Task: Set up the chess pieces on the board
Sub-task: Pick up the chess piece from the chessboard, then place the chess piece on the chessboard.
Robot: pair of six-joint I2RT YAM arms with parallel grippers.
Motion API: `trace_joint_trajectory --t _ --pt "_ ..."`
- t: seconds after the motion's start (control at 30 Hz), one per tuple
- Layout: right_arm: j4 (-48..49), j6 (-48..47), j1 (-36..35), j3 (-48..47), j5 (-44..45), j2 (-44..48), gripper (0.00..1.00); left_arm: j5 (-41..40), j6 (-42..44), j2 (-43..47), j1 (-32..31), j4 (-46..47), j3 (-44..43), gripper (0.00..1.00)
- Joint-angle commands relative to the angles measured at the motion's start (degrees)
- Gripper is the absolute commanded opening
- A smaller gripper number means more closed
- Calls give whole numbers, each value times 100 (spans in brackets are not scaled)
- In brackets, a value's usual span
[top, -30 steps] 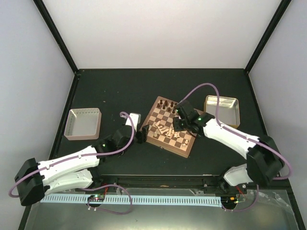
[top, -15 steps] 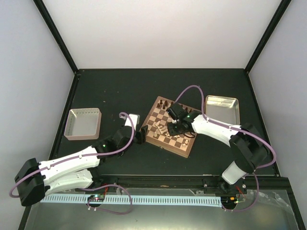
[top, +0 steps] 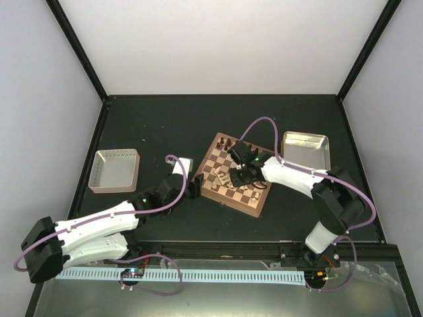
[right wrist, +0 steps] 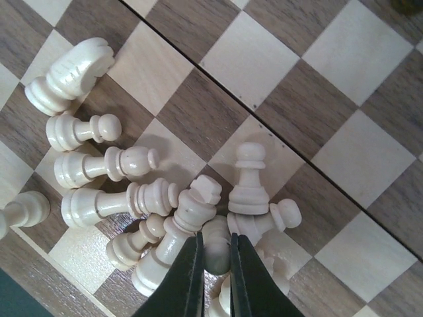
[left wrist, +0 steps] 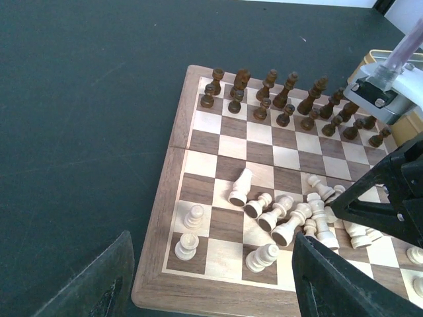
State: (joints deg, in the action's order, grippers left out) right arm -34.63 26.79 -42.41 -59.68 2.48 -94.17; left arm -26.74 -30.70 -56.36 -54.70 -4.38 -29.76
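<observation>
R tool (right wrist: pixel 216 239) clenched on cream piece (right wrist: pixel 216 259) in toppled heap (right wrist: pixel 125 198) on board (right wrist: pixel 277 59); I'd lift straight up, slow, w/o dragging the heap. L tool (left wrist: pixel 210 241) spread wide.

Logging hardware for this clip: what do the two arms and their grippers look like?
Both the left arm and right arm have white shells with black joints, a green light each and a looping lilac cable. The left gripper and right gripper are black, with dark tapered fingers.
</observation>
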Motion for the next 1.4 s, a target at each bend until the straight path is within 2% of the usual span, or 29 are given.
trace_joint_trajectory --t 0.0,0.2,0.43,0.8,1.37 --pt "179 -17 -13 -127 112 -9 6 -103 -61 -11 38 -23 -215 67" --pt "454 102 -17 102 344 609 5 -111 -59 -15 38 -26 -215 67" --pt "277 319 -11 483 934 1205 5 -105 -66 -34 38 -19 -223 68" --pt "-339 661 -7 554 1505 1065 6 -101 -86 -23 38 -45 -224 68" --pt "-120 99 -104 557 -14 539 5 -112 -99 -72 38 -30 -241 68"
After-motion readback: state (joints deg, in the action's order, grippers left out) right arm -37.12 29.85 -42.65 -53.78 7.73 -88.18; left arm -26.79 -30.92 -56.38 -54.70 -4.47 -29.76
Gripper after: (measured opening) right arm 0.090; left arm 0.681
